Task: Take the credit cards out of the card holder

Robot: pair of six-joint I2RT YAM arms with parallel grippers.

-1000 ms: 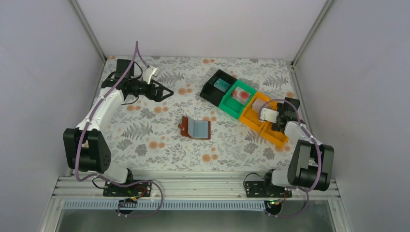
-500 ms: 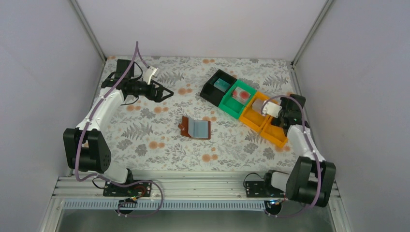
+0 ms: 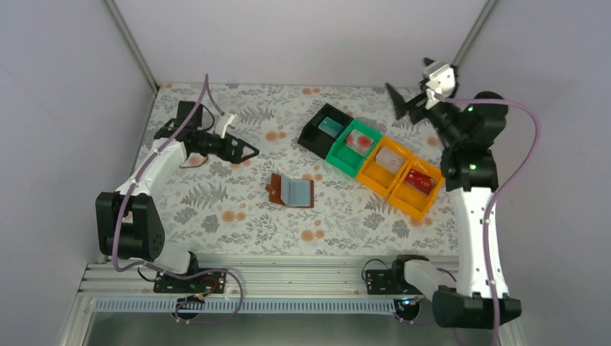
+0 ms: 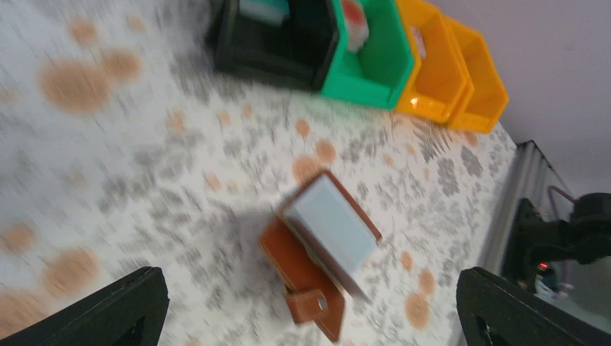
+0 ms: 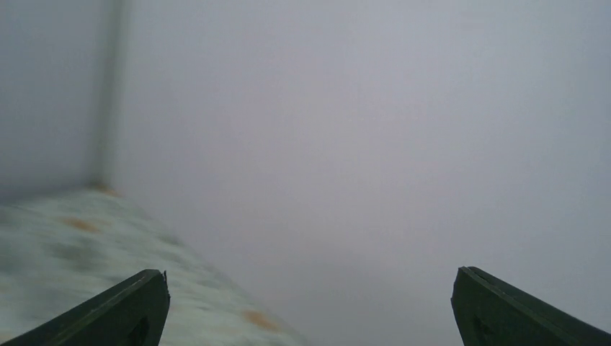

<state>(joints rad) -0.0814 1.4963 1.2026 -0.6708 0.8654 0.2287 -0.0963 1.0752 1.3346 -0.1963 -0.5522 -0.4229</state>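
The brown card holder point(image 3: 292, 189) lies open mid-table, pale blue-grey inside; in the left wrist view the card holder point(image 4: 324, 241) is blurred, its clasp tab toward me. No card shows in it. The credit cards lie in the bins: a teal card point(image 3: 331, 126), a pale red-marked card point(image 3: 359, 141), a pale card point(image 3: 391, 158) and a red card point(image 3: 419, 180). My left gripper point(image 3: 243, 151) hovers open, left of and behind the holder, its jaws wide point(image 4: 306, 282). My right gripper point(image 3: 409, 76) is raised high at the back right, open and empty point(image 5: 308, 275).
Four bins stand in a diagonal row at the back right: black bin point(image 3: 313, 135), green bin point(image 3: 344, 160), orange bin point(image 3: 375, 176) and a second orange bin point(image 3: 411, 205). The enclosure walls rise close behind and at both sides. The right arm stands tall beside the orange bins.
The right arm has swung up and back from over the orange bins, its jaws opening wide. The red card now shows in the nearest orange bin. The left gripper shifted slightly toward the holder.
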